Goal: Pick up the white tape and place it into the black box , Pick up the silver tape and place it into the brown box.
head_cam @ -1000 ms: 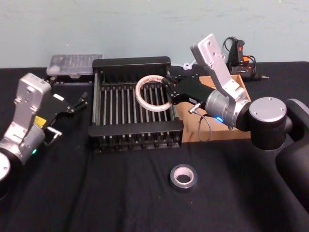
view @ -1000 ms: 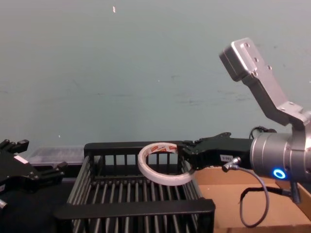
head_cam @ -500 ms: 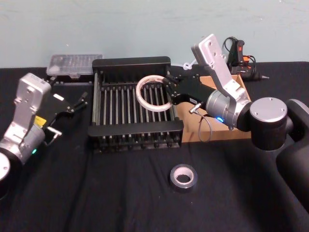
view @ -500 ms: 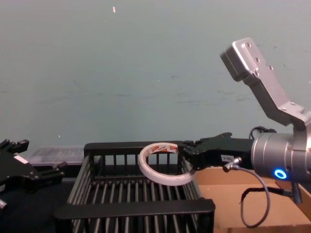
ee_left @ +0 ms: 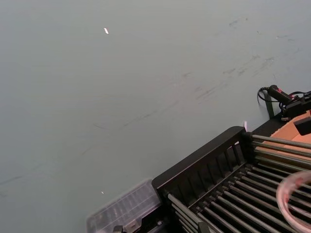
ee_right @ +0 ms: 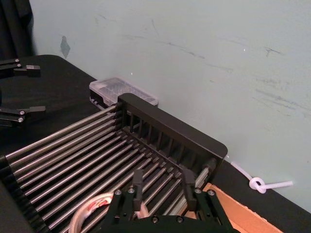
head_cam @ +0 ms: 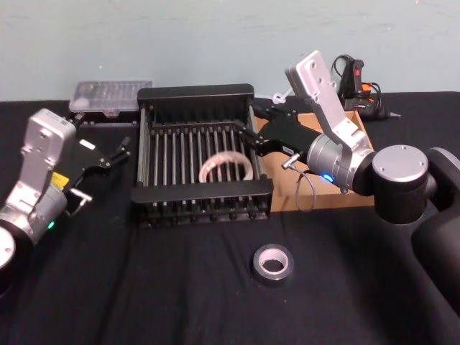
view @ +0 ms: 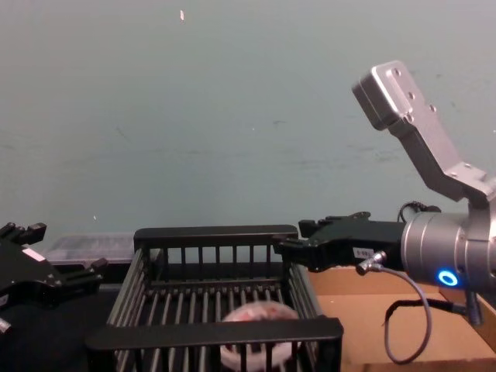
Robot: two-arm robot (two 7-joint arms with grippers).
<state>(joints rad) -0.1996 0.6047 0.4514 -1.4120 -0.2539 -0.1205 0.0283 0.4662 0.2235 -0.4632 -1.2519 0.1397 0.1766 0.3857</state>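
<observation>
The white tape [head_cam: 226,167] lies on the slatted floor of the black box [head_cam: 201,192], tilted and near its front right corner. In the chest view the white tape [view: 256,324] shows behind the front bars of the black box [view: 217,332]. My right gripper [head_cam: 251,123] hovers open above the crate's right side with nothing between its fingers [ee_right: 137,187]. The silver tape [head_cam: 273,264] rests flat on the black cloth in front of the crate. Behind my right arm lies the brown box [head_cam: 320,205]. At the left, my left gripper [head_cam: 115,152] is parked open.
A clear plastic case [head_cam: 109,95] sits behind the crate's left corner. A glue gun [head_cam: 357,79] lies at the back right, beyond the cardboard box. A white cable tie [ee_right: 262,184] lies by the wall. Black cloth covers the table.
The right gripper opened and let go of the white tape, which dropped from above the crate onto its floor. The left arm has not moved.
</observation>
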